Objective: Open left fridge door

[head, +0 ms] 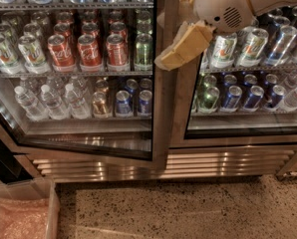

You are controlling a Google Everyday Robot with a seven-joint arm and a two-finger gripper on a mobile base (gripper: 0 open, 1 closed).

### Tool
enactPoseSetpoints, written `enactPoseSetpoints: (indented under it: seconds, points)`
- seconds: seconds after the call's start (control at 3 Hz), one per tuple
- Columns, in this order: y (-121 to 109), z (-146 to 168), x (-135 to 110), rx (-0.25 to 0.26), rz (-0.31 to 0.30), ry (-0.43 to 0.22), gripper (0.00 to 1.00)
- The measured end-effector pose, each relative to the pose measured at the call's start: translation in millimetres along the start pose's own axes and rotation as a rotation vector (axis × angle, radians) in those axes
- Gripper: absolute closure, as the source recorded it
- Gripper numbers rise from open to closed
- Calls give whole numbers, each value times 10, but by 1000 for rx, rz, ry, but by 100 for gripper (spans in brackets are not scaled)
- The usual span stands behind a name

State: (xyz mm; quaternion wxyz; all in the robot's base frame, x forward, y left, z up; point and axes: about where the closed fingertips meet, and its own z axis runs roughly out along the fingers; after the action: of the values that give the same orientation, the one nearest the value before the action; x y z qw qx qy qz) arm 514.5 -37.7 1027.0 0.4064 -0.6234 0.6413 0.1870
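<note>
The left fridge door (161,108) is a glass pane in a brushed steel frame, with red cola cans (88,49) and clear water bottles (51,101) behind it. It stands slightly ajar: its lower edge slants down toward the right and sits out from the cabinet. My gripper (177,31), tan-padded on a white wrist (223,6), is at the top middle, against the door's right stile, where it meets the right door.
The right glass door (243,133) shows green-white and blue cans and looks closed. A steel vent grille (158,166) runs below both doors. The floor is speckled terrazzo (188,208). A clear bin with pink wrap (19,215) sits at the lower left.
</note>
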Motion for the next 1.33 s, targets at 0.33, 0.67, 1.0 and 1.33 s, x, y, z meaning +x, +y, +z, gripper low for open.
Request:
enactPoseSetpoints:
  seconds: [0.33, 0.67, 1.0, 1.33]
  points:
    - [243, -191, -2, 42, 18, 2, 22]
    - [541, -467, -20, 122, 41, 20, 22]
    - [579, -518, 0, 134, 48, 28, 19]
    - [579, -518, 0, 134, 48, 28, 7]
